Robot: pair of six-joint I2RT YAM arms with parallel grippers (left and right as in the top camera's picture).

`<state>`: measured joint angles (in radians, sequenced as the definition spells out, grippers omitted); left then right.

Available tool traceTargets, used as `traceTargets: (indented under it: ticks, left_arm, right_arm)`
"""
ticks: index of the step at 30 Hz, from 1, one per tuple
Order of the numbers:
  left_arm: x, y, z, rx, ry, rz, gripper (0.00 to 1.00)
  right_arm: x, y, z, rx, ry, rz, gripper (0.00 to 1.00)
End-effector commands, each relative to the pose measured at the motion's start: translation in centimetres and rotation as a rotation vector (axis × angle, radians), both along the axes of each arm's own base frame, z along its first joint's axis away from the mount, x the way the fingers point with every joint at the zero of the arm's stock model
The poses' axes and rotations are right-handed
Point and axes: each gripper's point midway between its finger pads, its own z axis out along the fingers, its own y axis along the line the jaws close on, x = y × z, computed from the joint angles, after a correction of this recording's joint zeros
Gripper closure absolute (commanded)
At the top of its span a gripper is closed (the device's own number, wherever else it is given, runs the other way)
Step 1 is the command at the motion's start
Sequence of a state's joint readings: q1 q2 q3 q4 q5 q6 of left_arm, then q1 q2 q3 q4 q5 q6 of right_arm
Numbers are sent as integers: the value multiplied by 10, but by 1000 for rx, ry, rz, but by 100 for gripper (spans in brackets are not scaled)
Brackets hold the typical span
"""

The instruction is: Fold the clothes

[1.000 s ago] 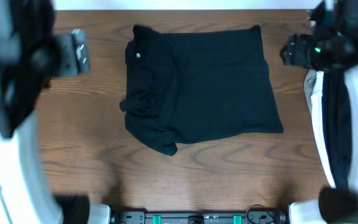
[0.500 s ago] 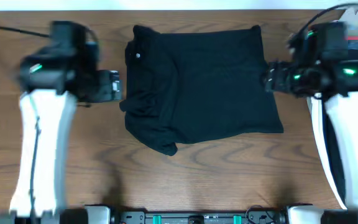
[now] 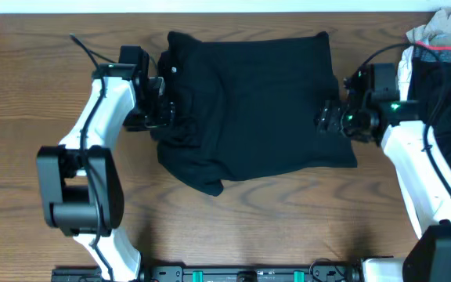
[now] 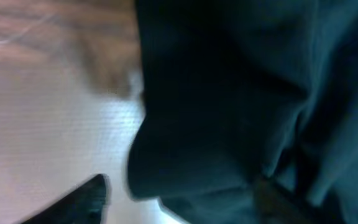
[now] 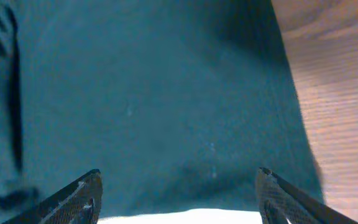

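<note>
The black T-shirt (image 3: 249, 110) lies partly folded in the middle of the wooden table, with a small white logo near its upper left corner. My left gripper (image 3: 163, 110) is at the shirt's bunched left edge. In the left wrist view it (image 4: 179, 205) is open, with a rounded fold of the shirt (image 4: 229, 93) between the fingers; that view is blurred. My right gripper (image 3: 327, 121) is at the shirt's right edge. In the right wrist view it (image 5: 179, 199) is wide open well above the flat cloth (image 5: 148, 93).
A pile of other clothes (image 3: 441, 63), dark with a pale piece on top, sits at the far right edge behind the right arm. Bare wooden table (image 3: 272, 219) lies in front of the shirt.
Both arms have swung in from the table's sides to the shirt's left and right edges. The shirt has not moved.
</note>
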<state>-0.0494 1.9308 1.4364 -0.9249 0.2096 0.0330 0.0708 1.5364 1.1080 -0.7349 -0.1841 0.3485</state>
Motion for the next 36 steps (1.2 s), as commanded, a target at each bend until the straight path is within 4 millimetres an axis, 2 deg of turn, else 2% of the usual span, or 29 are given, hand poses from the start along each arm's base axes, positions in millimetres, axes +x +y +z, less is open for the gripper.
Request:
traceTargets:
  ticks: [1, 3, 5, 7, 9, 14, 17, 20, 23, 27, 30, 31, 32, 33, 35, 36]
  left_arm:
    - [-2, -10, -10, -56, 29, -37, 41]
    - [-4, -11, -15, -63, 46, -41, 51]
    - [-4, -11, -18, -62, 48, -65, 66]
    - [-5, -10, -18, -58, 45, -92, 94]
    - [-5, -2, -16, -23, 42, -83, 94]
    - [6, 48, 5, 136, 2, 33, 94]
    - [21, 77, 29, 145, -73, 116, 94]
    - [33, 100, 46, 150, -144, 178, 94]
    - [39, 120, 56, 156, -180, 225, 94]
    - [39, 136, 57, 162, -191, 261, 93]
    - [36, 146, 57, 179, -184, 282, 86]
    - [34, 149, 56, 187, -177, 289, 79]
    - [31, 153, 56, 192, -167, 298, 63]
    - [28, 156, 56, 192, -159, 307, 54]
    - [21, 161, 60, 189, -141, 338, 47]
    - [18, 163, 63, 187, -136, 347, 47]
  right_arm:
    - [-6, 3, -19, 18, 19, -35, 23]
    - [-6, 3, -26, 21, 10, -42, 23]
    - [-6, 3, -34, 26, -1, -49, 23]
    - [-6, 3, -40, 28, -14, -51, 24]
    - [-6, 3, -48, 30, -23, -52, 27]
    - [-11, 2, -73, 30, 21, -65, 43]
    - [-13, 2, -90, 25, 65, -66, 57]
    - [-16, 2, -106, 21, 105, -66, 66]
    - [-21, 2, -124, 19, 157, -65, 71]
    - [-30, 2, -142, 16, 217, -65, 74]
    - [-31, 2, -145, 9, 223, -50, 67]
    - [-30, 1, -144, 7, 216, -40, 65]
    - [-29, 1, -142, 4, 209, -31, 63]
    - [-29, 1, -140, 1, 201, -20, 61]
    - [-28, 0, -136, 1, 190, -6, 57]
    - [-27, 0, -133, 7, 182, 6, 54]
